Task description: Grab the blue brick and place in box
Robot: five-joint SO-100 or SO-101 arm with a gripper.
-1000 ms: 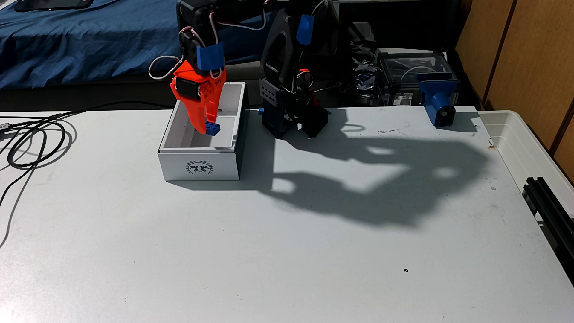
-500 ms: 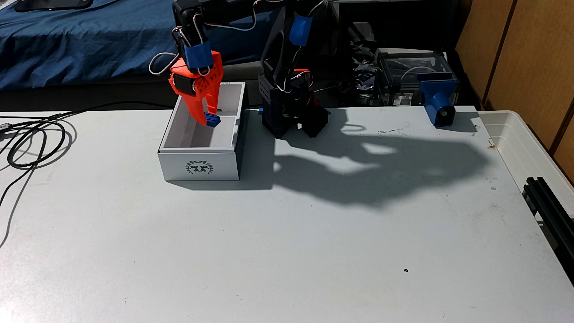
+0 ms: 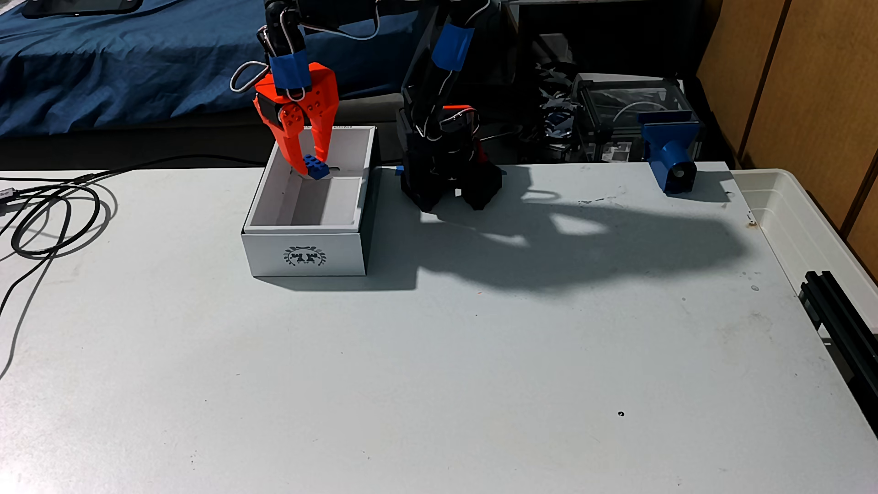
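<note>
In the fixed view the white box (image 3: 304, 254) with a dark wreath emblem on its front stands open on the grey table, left of the black arm base. My orange gripper (image 3: 312, 167) points down over the far part of the box's opening. It is shut on the small dark-blue studded brick (image 3: 317, 169), which hangs between the fingertips near the box's back wall, at about rim height. The box's inner floor below looks bare.
A blue bracket (image 3: 670, 156) sits at the table's far right edge, with a translucent tub (image 3: 803, 223) beside it. Black cables (image 3: 52, 213) coil on the left. The arm base (image 3: 446, 175) stands right of the box. A black rail (image 3: 845, 313) lies at the right edge.
The gripper, still holding the brick, has moved toward the back of the box over the last second, and its wrist has turned more upright.
</note>
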